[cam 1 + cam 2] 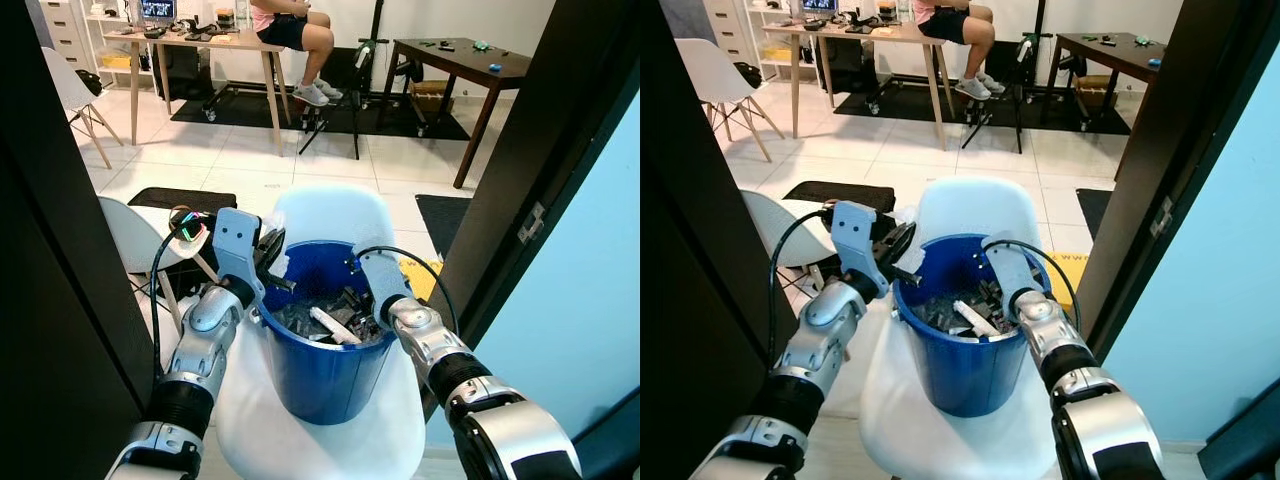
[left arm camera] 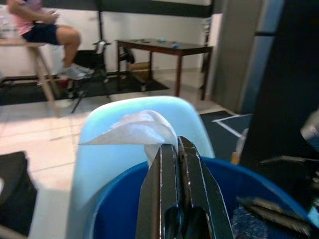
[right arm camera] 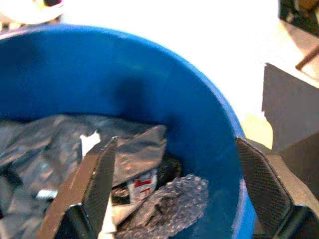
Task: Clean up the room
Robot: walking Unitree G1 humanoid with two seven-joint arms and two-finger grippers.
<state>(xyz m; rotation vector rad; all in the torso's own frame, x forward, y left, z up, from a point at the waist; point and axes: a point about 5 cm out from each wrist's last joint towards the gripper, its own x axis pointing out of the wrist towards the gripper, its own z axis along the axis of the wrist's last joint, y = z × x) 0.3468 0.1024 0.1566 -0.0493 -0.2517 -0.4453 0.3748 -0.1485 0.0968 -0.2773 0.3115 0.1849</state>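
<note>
A blue bucket (image 1: 322,382) stands on the seat of a white chair (image 1: 330,212), holding grey plastic wrap, bubble wrap (image 3: 174,201) and a white strip (image 1: 335,325). My left gripper (image 2: 177,145) hovers at the bucket's left rim, shut on a white tissue (image 2: 133,130) that hangs over the rim (image 1: 912,262). At the bucket's right side, my right gripper (image 3: 175,142) is open and straddles the wall. One finger (image 3: 97,174) is inside above the trash and the other is outside the rim.
A dark door stands close on my left and a dark door (image 1: 560,150) frame on my right. A second white chair (image 1: 135,235) and a black case stand left of the bucket. Far back, a person (image 1: 290,28) sits by tables.
</note>
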